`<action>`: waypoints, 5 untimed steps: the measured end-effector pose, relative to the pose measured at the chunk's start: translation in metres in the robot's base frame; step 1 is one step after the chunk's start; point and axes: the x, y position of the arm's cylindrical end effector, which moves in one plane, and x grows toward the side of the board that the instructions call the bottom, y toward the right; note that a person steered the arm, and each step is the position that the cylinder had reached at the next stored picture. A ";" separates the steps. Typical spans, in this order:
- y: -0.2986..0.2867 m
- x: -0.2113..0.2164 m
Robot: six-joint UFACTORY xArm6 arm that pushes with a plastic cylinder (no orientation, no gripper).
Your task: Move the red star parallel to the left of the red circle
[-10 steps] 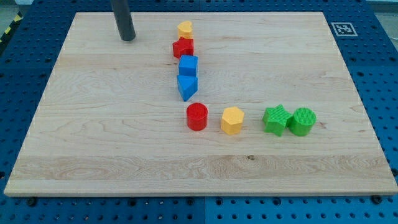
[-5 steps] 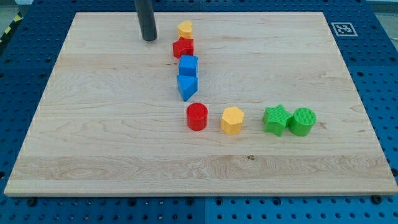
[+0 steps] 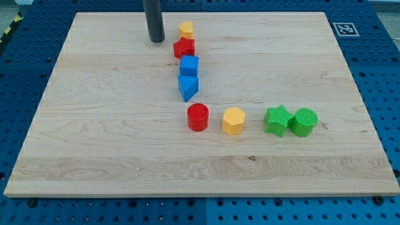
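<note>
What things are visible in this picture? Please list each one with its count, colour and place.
board: 1, light wood, fills most of the view
yellow block: 1, yellow, shape unclear, near the view's top, head of a column
red star: 1, red, just below the yellow block
blue cube: 1, blue, below the red star
blue triangle: 1, blue, below the blue cube
red circle: 1, red, centre, below the blue triangle
yellow hexagon: 1, yellow, right of the red circle
green star: 1, green, further right
green circle: 1, green, beside the green star
marker tag: 1, black and white, the view's top right
my tip: 1, dark rod, left of the red star, apart from it
</note>
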 end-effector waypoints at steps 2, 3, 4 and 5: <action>0.010 0.000; 0.021 0.000; 0.017 0.000; -0.018 -0.024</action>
